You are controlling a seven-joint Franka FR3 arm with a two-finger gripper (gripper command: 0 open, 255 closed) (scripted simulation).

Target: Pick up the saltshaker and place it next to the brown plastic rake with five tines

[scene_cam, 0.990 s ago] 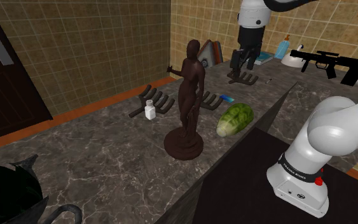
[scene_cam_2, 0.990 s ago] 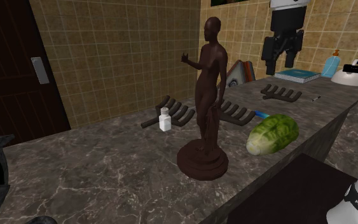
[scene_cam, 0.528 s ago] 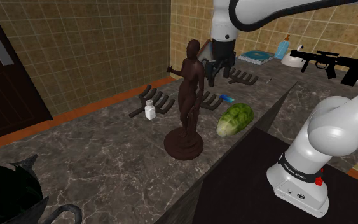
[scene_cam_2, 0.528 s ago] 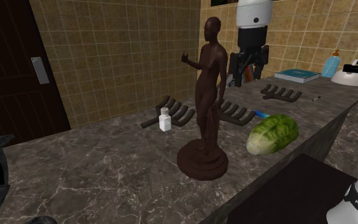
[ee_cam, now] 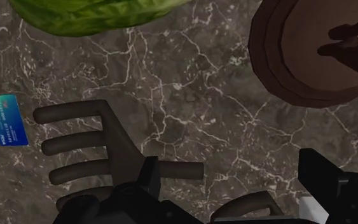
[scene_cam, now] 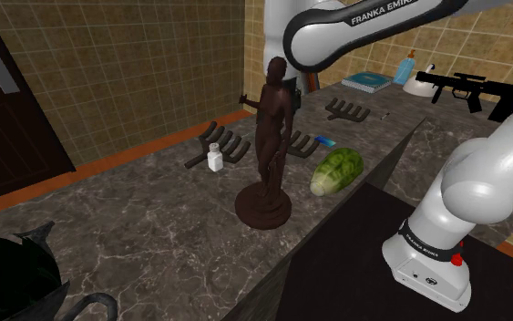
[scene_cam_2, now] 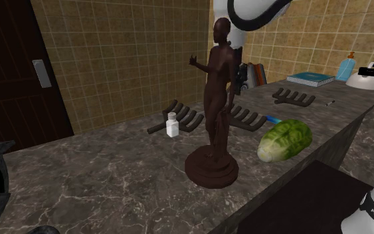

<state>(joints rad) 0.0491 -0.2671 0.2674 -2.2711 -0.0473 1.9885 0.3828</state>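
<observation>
Wrist view: the all-black gripper (ee_cam: 231, 172) is seen with its two fingers (ee_cam: 148, 181) spread apart, and nothing is clasped between them. Beneath it, a dark brown rake (ee_cam: 115, 149) is laid flat on the dark, white-veined marble counter (ee_cam: 190, 83). Four tines can be counted, but part of the rake is covered by the fingers, so the full count cannot be told. A small blue card (ee_cam: 7, 119) is placed near the tine tips. A green, lettuce-like vegetable (ee_cam: 95, 13) is cropped by the frame edge, and only part of the round base of the dark brown human statue (ee_cam: 304, 57) is shown. In the shoulder view and the second exterior view the gripper is largely hidden behind the statue. The small white saltshaker (scene_cam: 215, 159) is stood upright on the counter, just beside the tines of another dark rake (scene_cam: 225, 144). It is placed at the shoulder view's left of the statue, well apart from the gripper.
</observation>
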